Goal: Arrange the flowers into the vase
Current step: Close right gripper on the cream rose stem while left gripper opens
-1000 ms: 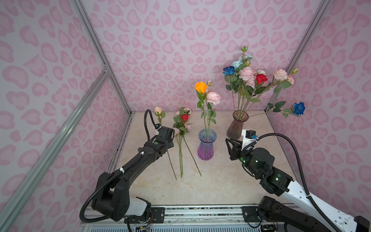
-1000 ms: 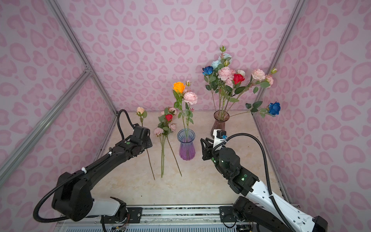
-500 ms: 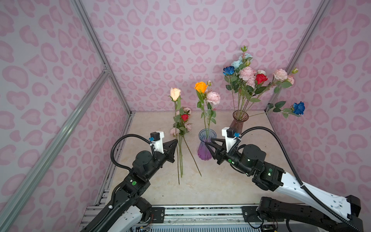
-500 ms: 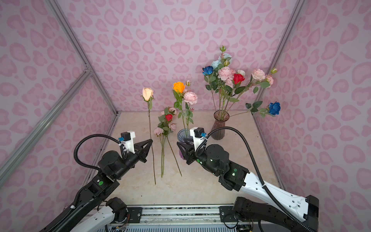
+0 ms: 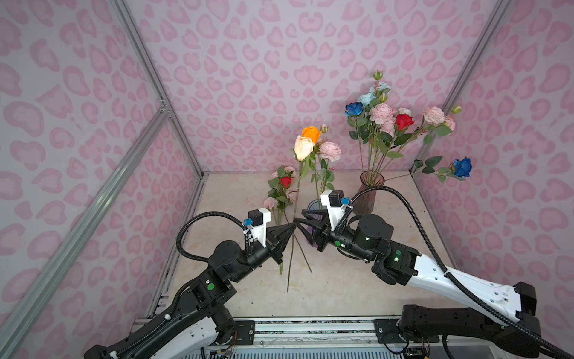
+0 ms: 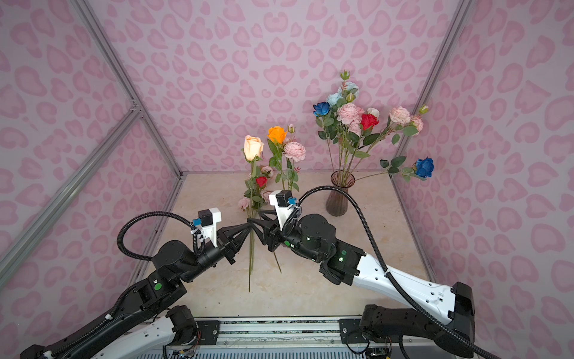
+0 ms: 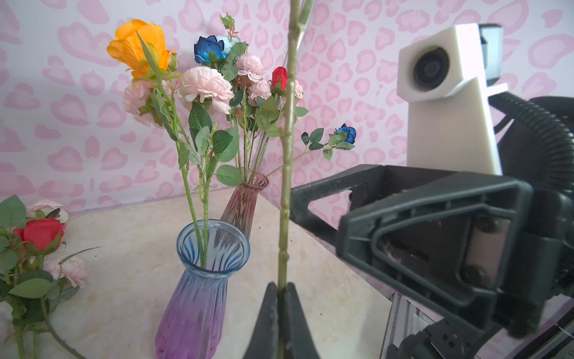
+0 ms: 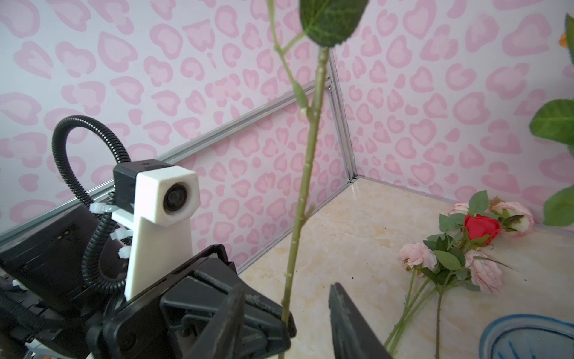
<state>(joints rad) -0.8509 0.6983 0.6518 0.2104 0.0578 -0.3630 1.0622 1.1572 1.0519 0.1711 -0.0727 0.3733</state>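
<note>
My left gripper [image 5: 293, 227] is clamped on the stem [image 7: 286, 140] of the peach rose [image 5: 303, 147], about midway along it. The stem's long axis runs nearly upright, with the head up and the cut end hanging below my grip toward the table [image 5: 341, 289]. My right gripper [image 8: 285, 295] stands apart, with a jaw on either side of the stem just above the left grip. As far as I can tell, it is not touching the stem.

The vase [image 7: 192, 310], already holding other flowers [image 7: 203, 85], stands upright just beyond the right gripper, so that arm is nearer. I judge a handover comes next: right closes, left lets go.
</note>
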